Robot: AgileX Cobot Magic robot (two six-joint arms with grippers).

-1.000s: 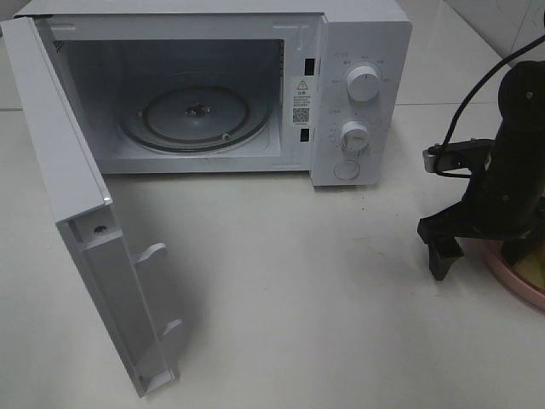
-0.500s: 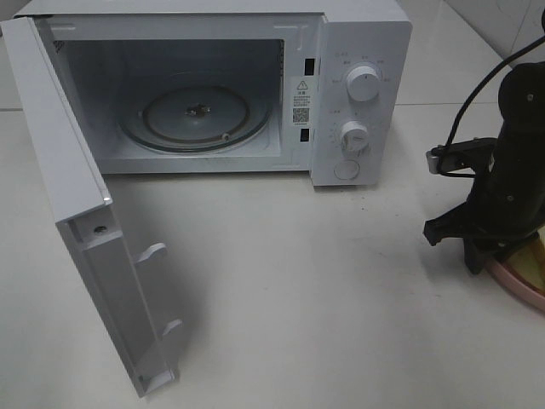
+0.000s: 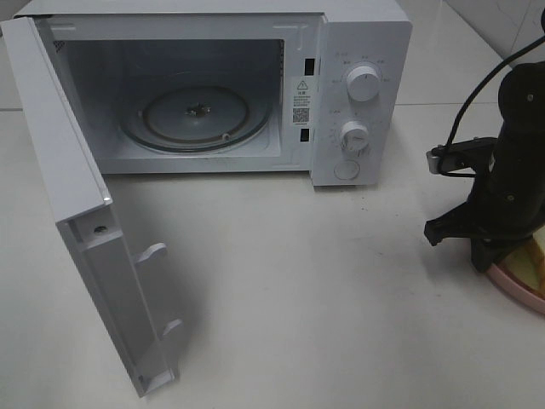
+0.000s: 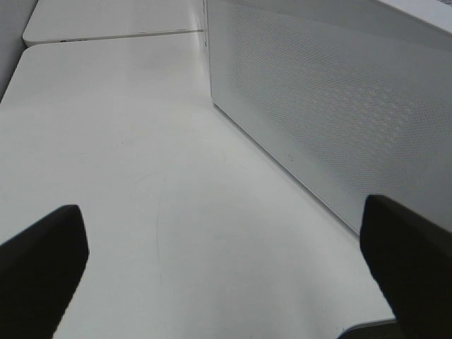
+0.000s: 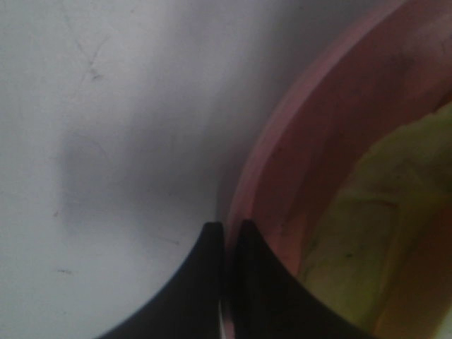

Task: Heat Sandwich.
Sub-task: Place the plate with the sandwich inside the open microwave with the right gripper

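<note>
While right hand [image 5: 226, 229] is clamped on pink plate [image 5: 282, 155] rim at counter [image 3: 298, 281] right edge, sandwich [image 5: 374, 205] lies on plate. Risk: one-sided pinch tilts plate on lift, sandwich slides off. Left hand [image 4: 226, 268] apart beside microwave [image 3: 358, 51]; open door [image 3: 77, 204] could snag plate.

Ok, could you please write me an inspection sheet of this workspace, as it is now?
surface: white table top, a few faint marks.
job's things: white microwave oven, door wide open, glass turntable empty; sandwich with yellow-green filling on round pink plate, at the table's right edge.
clutter: nothing seen.
grippers: right gripper shut on the plate's rim; left gripper open, holding nothing.
cables: black cable loops above the right arm.
surroundings: pale seamed surfaces behind; nothing else seen.
</note>
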